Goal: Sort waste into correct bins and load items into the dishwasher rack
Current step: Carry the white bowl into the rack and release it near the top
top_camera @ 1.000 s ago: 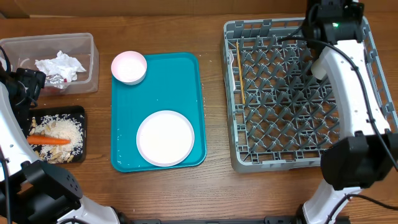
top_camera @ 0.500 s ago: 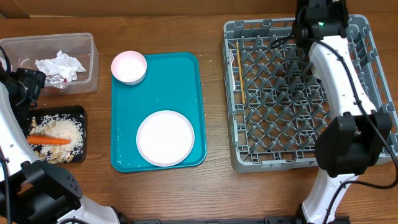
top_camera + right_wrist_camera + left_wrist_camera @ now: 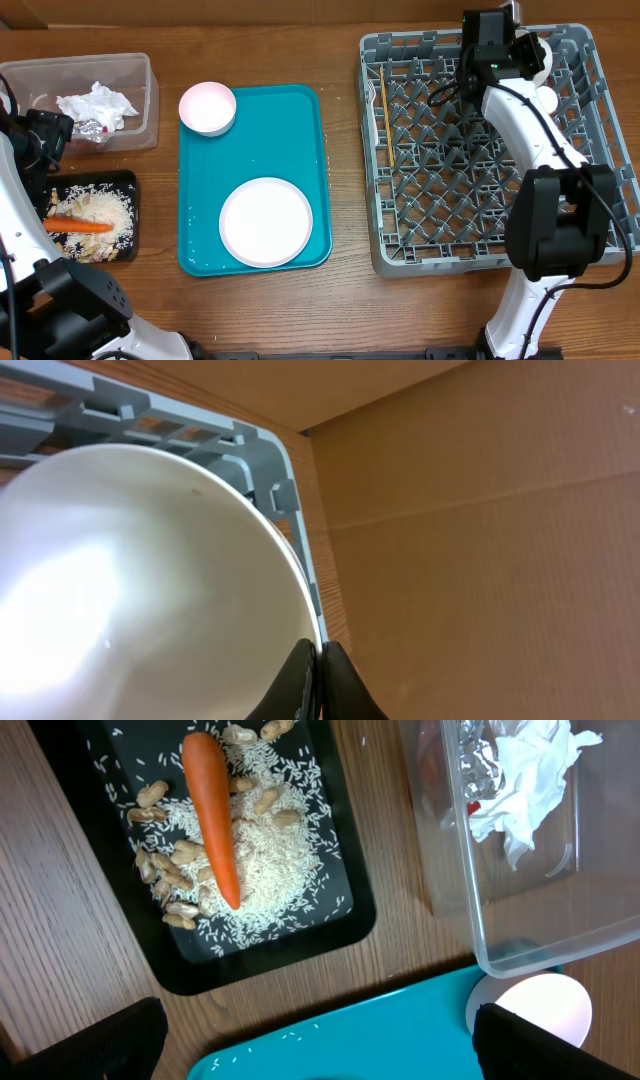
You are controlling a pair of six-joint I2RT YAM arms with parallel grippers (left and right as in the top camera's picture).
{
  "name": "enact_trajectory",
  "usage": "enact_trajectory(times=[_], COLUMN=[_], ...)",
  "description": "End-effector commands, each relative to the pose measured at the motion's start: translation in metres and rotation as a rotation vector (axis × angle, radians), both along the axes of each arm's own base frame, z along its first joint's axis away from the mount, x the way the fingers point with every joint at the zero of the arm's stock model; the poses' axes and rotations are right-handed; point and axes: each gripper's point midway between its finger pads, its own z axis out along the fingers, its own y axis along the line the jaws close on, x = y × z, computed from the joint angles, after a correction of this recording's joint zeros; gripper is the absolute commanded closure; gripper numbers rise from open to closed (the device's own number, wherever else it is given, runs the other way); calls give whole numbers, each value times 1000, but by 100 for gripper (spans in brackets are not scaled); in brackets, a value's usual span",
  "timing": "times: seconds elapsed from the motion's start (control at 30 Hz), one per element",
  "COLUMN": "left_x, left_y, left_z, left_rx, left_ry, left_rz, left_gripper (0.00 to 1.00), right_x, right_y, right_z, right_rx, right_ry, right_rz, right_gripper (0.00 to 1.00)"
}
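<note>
1. Overhead: the grey dish rack (image 3: pixel 372 150) sits on the right of the desk (image 3: pixel 350 310). A pair of chopsticks (image 3: pixel 384 115) lies along its left side. The right arm (image 3: pixel 520 110) reaches over the rack's far edge. A teal tray (image 3: pixel 300 130) lies mid-desk and carries a white plate (image 3: pixel 266 221) at its near end. A pinkish bowl (image 3: pixel 207 107) overlaps the tray's far-left corner. At far left a clear bin (image 3: pixel 140 100) holds crumpled tissue (image 3: pixel 95 103) and a bit of foil (image 3: pixel 88 128). Just nearer than the bin, a black tray (image 3: pixel 130 180) holds rice (image 3: pixel 105 210) and a carrot (image 3: pixel 78 226). The left arm (image 3: pixel 40 140) hangs between bin and black tray.

2. Left wrist: the left pincer (image 3: pixel 320 1010) is spread wide and holds nothing; its dark fingers sit at the two lower corners. Below it are the carrot lying across the rice, scattered peanuts (image 3: pixel 160 880), the bin's corner with tissue and foil, and the teal tray's edge with the pinkish bowl.

3. Right wrist: the right pincer (image 3: pixel 318 660) is pinched narrow on the rim of a white bowl (image 3: pixel 140 590). The bowl fills the left of the view and hides most of the rack's corner. Brown cardboard (image 3: pixel 480 510) stands beyond the rack.
</note>
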Motion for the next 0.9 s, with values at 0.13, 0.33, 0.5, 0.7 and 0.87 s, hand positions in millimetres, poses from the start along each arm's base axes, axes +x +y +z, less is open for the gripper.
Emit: enact_trajectory(times=[0.13,0.33,0.5,0.7,0.87], left_x=[-1,-1,-1,-1,-1], left_y=[1,1,1,1,1], left_z=[0,0,0,0,0], left_rx=[8,8,8,8,8], left_ry=[6,6,6,6,6], left_rz=[14,14,14,14,14], left_gripper=[0,0,0,0,0], right_x=[0,4,3,-3,-4], right_y=[17,48,58,57,59], right_z=[3,2,0,-9,-9], right_rx=[-47,-48,-49,-58,-58], right_ry=[5,13,26,75,75], right_rz=[11,69,88,86,88], right_gripper=[96,96,96,96,96])
